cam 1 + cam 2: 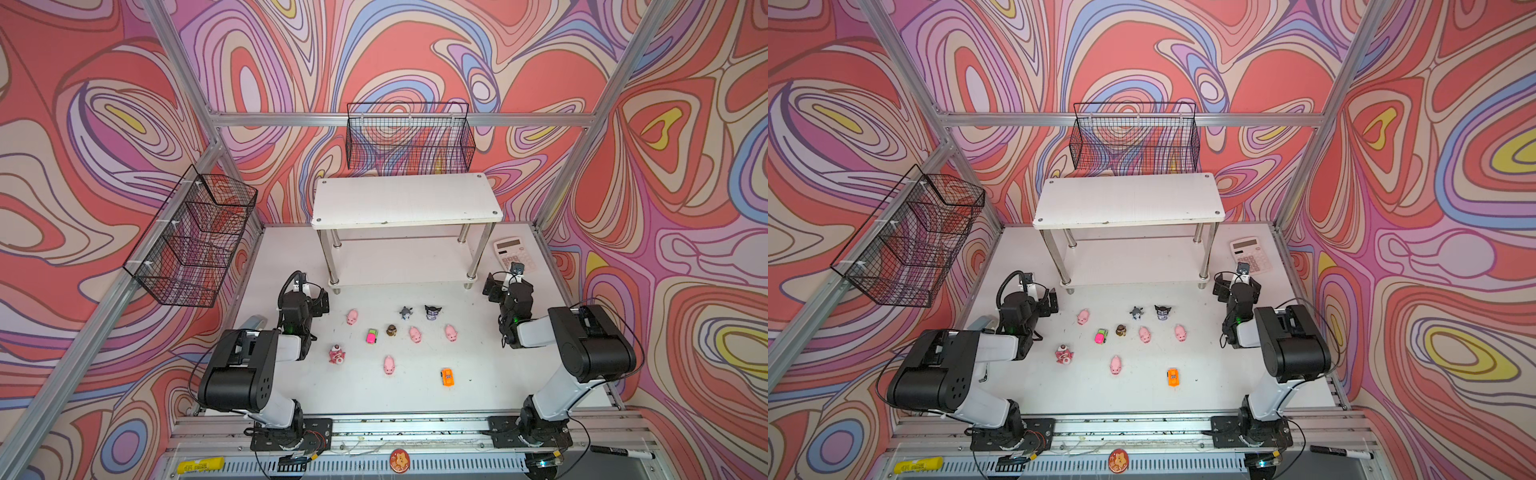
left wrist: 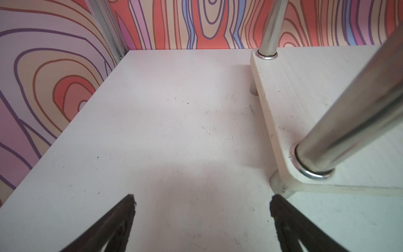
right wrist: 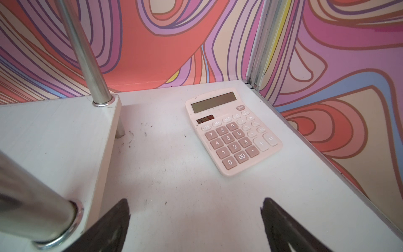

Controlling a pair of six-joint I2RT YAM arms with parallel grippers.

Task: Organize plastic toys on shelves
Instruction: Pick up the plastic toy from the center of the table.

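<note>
Ten plastic toys point(image 1: 391, 330) lie on the surface point(image 1: 415, 395) before the shelves point(image 1: 405, 199) — between left end effector point(image 2: 201, 203) and right end effector point(image 3: 195, 205), both spread wide, empty; orange car point(image 1: 447, 377) lies lengthwise toward the shelves.

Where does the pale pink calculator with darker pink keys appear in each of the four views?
In a top view: the pale pink plastic calculator lies right of the white two-tier rack on chrome legs, near the right wall.
In a top view: likewise.
Left wrist: not in it.
Right wrist: near the middle.
Shared landmark: that rack.
</note>
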